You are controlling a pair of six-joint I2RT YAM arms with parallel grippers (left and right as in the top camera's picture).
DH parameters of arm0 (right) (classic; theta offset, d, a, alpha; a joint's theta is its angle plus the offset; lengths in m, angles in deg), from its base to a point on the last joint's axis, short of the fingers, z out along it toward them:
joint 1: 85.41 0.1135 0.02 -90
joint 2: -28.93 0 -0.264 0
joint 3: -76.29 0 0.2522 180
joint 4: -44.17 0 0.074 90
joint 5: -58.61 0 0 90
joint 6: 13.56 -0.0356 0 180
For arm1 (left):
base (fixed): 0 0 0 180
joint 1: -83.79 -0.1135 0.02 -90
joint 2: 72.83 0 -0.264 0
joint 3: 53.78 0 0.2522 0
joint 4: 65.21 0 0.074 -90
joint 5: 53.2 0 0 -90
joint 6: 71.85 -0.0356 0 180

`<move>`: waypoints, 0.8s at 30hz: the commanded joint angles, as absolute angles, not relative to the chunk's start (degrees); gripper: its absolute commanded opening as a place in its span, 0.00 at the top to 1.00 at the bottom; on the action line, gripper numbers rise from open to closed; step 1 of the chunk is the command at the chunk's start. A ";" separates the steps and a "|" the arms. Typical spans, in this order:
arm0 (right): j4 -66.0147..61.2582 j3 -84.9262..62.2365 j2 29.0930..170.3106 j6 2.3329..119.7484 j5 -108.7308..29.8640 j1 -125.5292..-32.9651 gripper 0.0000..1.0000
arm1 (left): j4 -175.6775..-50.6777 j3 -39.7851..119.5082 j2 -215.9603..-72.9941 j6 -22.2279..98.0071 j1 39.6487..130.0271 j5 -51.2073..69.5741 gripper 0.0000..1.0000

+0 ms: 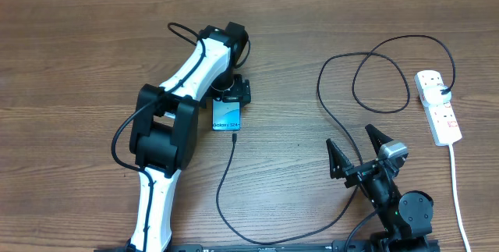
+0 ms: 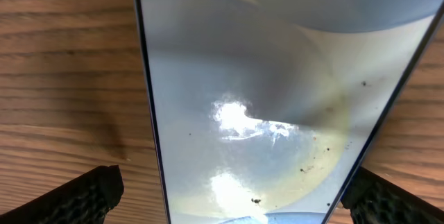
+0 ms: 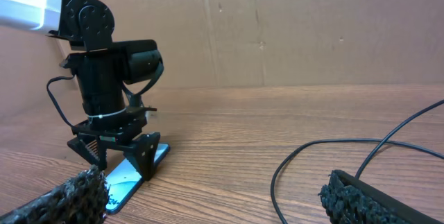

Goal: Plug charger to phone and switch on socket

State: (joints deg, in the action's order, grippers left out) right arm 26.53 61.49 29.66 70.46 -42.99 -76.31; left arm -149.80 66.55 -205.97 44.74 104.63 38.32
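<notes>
My left claw (image 3: 123, 170) stands spread astride the far end of the phone (image 1: 226, 118), which lies screen-up just left of the table's middle. I cannot tell whether a finger touches it. The charger (image 1: 234, 138) tip lies just short of the phone's near edge, and its plug sits in the socket (image 1: 443, 119) by the right edge. My right claw (image 1: 348, 133) gapes wide toward the near edge.

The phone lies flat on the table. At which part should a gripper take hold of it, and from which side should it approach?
Probably grip the phone across its two long edges, near the end away from the charger tip, coming straight down from above. It lies flat, screen up, so only those thin edges offer opposed faces. The open left gripper straddles them.
</notes>
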 commanded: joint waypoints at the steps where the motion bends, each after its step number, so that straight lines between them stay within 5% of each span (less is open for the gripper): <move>1: 26.86 62.11 29.07 70.35 -42.99 -76.09 0.00 | -149.67 66.09 -206.56 42.49 102.86 36.72 0.01; 24: 26.86 62.11 29.07 70.35 -42.99 -76.09 0.00 | -144.25 59.73 -206.56 43.06 103.03 35.02 0.00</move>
